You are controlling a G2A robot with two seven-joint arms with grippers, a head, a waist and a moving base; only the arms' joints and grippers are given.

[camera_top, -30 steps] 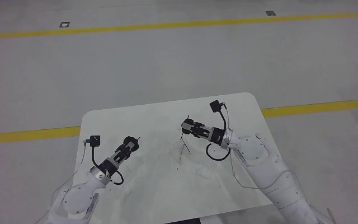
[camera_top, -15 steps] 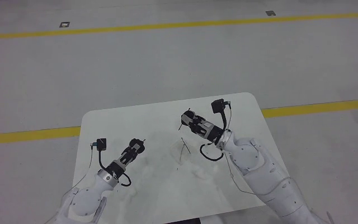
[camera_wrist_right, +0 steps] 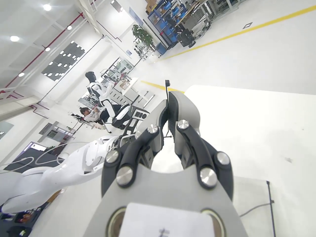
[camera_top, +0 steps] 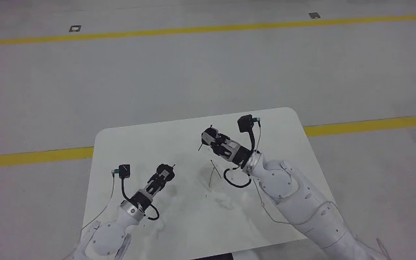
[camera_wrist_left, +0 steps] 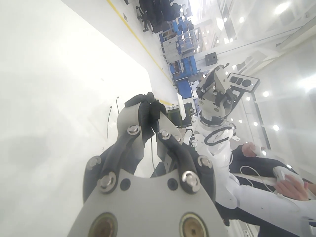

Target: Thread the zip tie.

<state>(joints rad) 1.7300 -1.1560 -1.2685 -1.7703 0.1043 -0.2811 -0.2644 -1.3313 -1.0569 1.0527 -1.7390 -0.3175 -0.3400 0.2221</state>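
**Zip tie threading: two ties gripped, ends not yet mated**

Left gripper [camera_top: 167, 171] sat at lower left of the top view, low over the desk [camera_top: 130, 146], pointing toward the upper right. Its jaws were clenched. A thin dark strand [camera_wrist_left: 152, 154] ran between them in the left wrist view: a gripped zip tie. Judged: parked close so it can meet the other arm's tie.

Loose ties [camera_top: 213, 173] lay on the desk at centre frame, between the two grippers and touching neither.

Right gripper [camera_top: 207, 136] stood just above centre, pointing to the upper left. Its jaws were clamped on a zip tie [camera_wrist_right: 167, 84], with the strip pinched flat and the head sticking out past the tips. Judged: the head was left exposed so a tail can enter it. Threading not yet begun, as far as visible.
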